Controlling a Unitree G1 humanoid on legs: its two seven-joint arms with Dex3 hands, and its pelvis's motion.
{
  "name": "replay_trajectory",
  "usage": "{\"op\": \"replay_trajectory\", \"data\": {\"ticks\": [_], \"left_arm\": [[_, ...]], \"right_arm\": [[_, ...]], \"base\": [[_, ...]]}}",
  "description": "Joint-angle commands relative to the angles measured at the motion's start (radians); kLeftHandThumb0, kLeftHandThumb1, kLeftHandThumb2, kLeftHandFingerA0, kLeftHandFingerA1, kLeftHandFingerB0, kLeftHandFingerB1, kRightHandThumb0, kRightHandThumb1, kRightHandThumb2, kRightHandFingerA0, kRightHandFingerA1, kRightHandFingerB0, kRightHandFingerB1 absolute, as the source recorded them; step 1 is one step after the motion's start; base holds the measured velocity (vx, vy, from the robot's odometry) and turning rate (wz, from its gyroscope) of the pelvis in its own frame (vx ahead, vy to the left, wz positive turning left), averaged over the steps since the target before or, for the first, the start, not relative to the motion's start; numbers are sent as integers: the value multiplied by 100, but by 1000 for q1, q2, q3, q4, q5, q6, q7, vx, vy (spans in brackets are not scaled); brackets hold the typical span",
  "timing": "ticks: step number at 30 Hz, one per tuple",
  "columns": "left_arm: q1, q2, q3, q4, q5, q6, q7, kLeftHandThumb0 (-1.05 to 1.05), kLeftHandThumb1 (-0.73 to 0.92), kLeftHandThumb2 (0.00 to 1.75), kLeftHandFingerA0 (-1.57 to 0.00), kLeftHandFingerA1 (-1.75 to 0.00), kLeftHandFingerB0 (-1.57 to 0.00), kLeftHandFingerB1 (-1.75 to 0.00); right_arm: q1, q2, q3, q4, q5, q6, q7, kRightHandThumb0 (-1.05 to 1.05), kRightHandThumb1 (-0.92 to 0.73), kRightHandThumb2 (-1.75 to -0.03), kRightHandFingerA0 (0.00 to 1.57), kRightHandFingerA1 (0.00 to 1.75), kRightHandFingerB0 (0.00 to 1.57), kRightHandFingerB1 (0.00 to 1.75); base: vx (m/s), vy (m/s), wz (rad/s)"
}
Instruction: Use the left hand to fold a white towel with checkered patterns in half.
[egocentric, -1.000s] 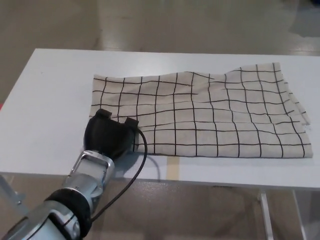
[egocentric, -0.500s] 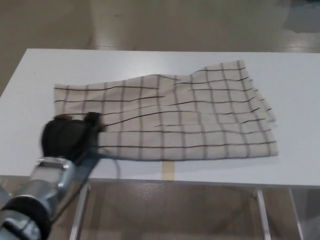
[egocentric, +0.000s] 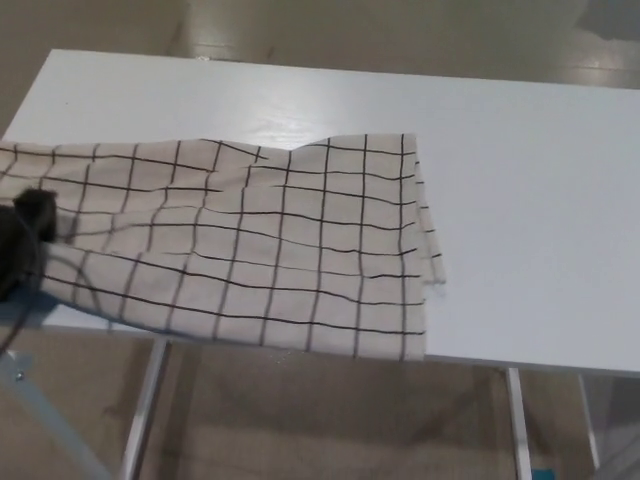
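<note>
the checked towel (egocentric: 250, 250) lies spread across the left half of the white surface (egocentric: 520, 200), and its near edge hangs just over the near rim of that surface. its right edge shows several stacked layers, slightly fanned, ending about mid-surface, with the right part of the surface bare beyond it. the cloth is rumpled, with soft ridges running left to right and a dip along the far edge near the middle. at the far left, the left robot hand (egocentric: 22, 245) is only partly in the picture, a black shape cut off by the edge, sitting right at the towel's left end with the cloth touching or lapping against it. whether its fingers are pinching the cloth or just pressing on it, i cannot tell from here. the right robot hand is out of the picture. below the near rim, the metal legs (egocentric: 145, 410) of the surface and the floor (egocentric: 330, 420) show.
</note>
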Motion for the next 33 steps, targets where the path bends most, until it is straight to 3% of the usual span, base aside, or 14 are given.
{"op": "replay_trajectory", "data": {"ticks": [1,7,8,9,12,13,23,24,25,26,27,28,29,33], "left_arm": [[-88,52,-77,-22,109,-5,70,-13,66,58,-73,-175,-57,-172],[-223,21,-100,-78,121,20,87,-14,57,53,-76,-175,-61,-168],[-250,11,-85,-120,112,8,111,-25,38,70,-112,-145,-92,-130],[-259,10,-75,-147,107,1,126,-26,40,72,-113,-144,-90,-124],[-268,14,-38,-230,83,-24,140,-26,38,70,-113,-145,-92,-132],[-273,13,-8,-296,63,-32,128,-15,55,55,-79,-175,-72,-159],[-239,-53,80,-781,93,26,33,-9,66,59,-91,-175,-72,-164],[-227,-68,70,-833,101,15,12,-9,63,59,-92,-175,-74,-162],[-216,-77,60,-869,103,2,-4,-8,61,61,-95,-172,-85,-143],[-207,-82,55,-895,105,-6,-17,-8,61,61,-95,-172,-85,-143],[-188,-96,40,-936,114,-14,-32,-11,61,59,-101,-166,-101,-105],[-173,-110,27,-964,124,-17,-39,-11,61,59,-101,-166,-101,-105],[-149,-133,-5,-987,141,-42,-30,-30,52,62,-105,-163,-96,-60],[-105,-171,-64,-993,190,-62,-21,-34,43,59,-104,-163,-87,-56]], "right_arm": [[-5,0,-6,3,1,-1,-12,-47,-64,-72,19,36,19,35],[-3,6,-8,0,9,-3,-10,-47,-64,-72,20,36,20,36],[-1,8,-9,0,11,-9,-8,-41,-67,-61,24,31,21,30],[1,7,-10,-2,11,-10,-9,-47,-64,-72,20,36,20,36],[6,8,-10,-11,10,-10,-9,-41,-67,-61,24,31,22,30],[6,10,-8,-16,6,-8,-14,-47,-64,-72,20,36,20,36],[2,1,-7,-20,-5,-1,-17,-46,-64,-72,21,37,20,36],[4,1,-7,-22,-1,1,-12,-40,-67,-61,24,31,25,31],[6,2,-6,-24,3,2,-7,-40,-67,-61,25,31,25,31],[8,3,-6,-25,6,2,-4,-40,-67,-61,25,31,25,31],[11,5,-6,-28,9,4,-2,-39,-67,-61,26,32,26,31],[14,7,-6,-31,11,5,-1,-39,-67,-61,26,32,26,31],[17,9,-5,-33,12,5,0,-39,-67,-61,26,32,26,31],[13,11,-5,-33,13,5,-1,-39,-67,-61,26,32,27,32]], "base": [[0,0,0],[0,0,0],[0,0,0],[0,0,0],[0,0,0],[0,0,0],[0,0,0],[0,0,0],[0,0,0],[0,0,0],[0,0,0],[0,0,0],[0,0,0],[0,0,0]]}}
